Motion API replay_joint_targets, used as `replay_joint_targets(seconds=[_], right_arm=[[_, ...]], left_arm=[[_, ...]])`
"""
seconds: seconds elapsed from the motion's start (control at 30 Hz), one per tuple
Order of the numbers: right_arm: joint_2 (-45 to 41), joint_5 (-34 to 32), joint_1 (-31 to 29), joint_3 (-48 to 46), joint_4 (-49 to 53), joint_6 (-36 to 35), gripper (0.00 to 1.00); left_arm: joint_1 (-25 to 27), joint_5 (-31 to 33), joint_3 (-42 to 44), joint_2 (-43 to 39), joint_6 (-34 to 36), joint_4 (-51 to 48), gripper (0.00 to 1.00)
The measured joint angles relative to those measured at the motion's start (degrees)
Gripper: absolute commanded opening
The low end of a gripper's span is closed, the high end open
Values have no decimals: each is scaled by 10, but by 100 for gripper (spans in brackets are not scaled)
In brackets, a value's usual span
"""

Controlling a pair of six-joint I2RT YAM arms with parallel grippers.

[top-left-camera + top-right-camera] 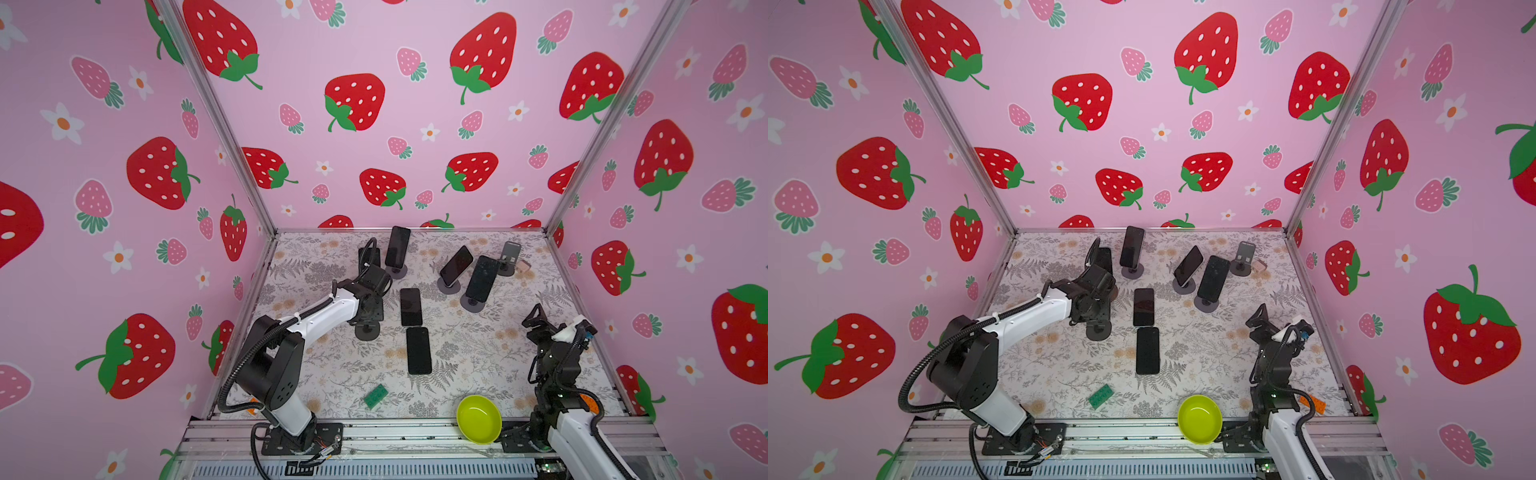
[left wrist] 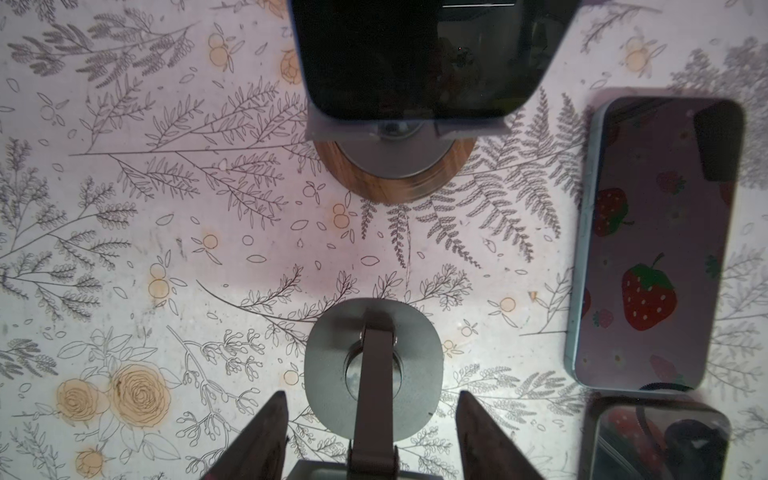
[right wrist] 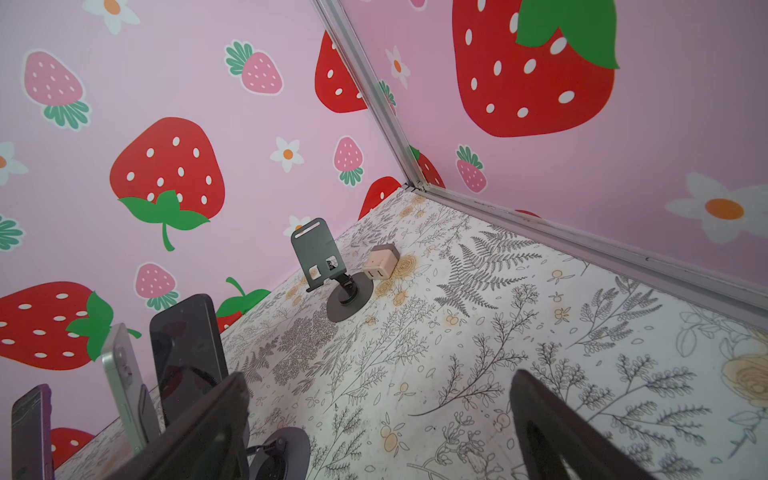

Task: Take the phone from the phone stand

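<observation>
Grey phone stand, lime bowl, strawberry-patterned pink walls.

L arm reaching fwd, L end effector partly open, R arm folded, R end effector open wide

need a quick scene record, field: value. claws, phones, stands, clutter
left claw: partly open astride the neck of the grey metal phone stand; grip hidden
right claw: open, empty, off the floral table
black phones lying flat: two, mid-table
black phones propped on stands: four, toward the back
empty dark grey stand: back right, beside beige charger cube
clutter: green toy brick, lime plastic bowl at front
</observation>
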State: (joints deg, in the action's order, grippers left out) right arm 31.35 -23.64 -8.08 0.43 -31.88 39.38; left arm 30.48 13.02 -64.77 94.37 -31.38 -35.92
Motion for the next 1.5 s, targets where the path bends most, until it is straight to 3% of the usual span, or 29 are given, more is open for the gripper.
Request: replay_joint_targets(seconds=[0.23, 0.53, 0.7, 0.9, 1.23, 1.5], right_arm=[[0, -6, 0, 0, 3, 7, 100], [3, -17, 0, 0, 3, 18, 100], [-5, -21, 0, 0, 7, 17, 100], [-50, -37, 1, 0, 36, 8, 100], [-108, -55, 1, 0, 63, 0, 100], [-108, -58, 1, 0, 68, -1, 100]], left_arm=[[-4, -3, -3, -1, 1, -8, 52], [-40, -13, -30, -42, 5, -50, 53], [-91, -23, -60, -60, 26, -77, 54], [-193, -28, -91, -60, 65, -101, 54], [-276, -13, -200, 27, 137, -75, 55], [-301, 1, -270, 139, 164, -10, 54]])
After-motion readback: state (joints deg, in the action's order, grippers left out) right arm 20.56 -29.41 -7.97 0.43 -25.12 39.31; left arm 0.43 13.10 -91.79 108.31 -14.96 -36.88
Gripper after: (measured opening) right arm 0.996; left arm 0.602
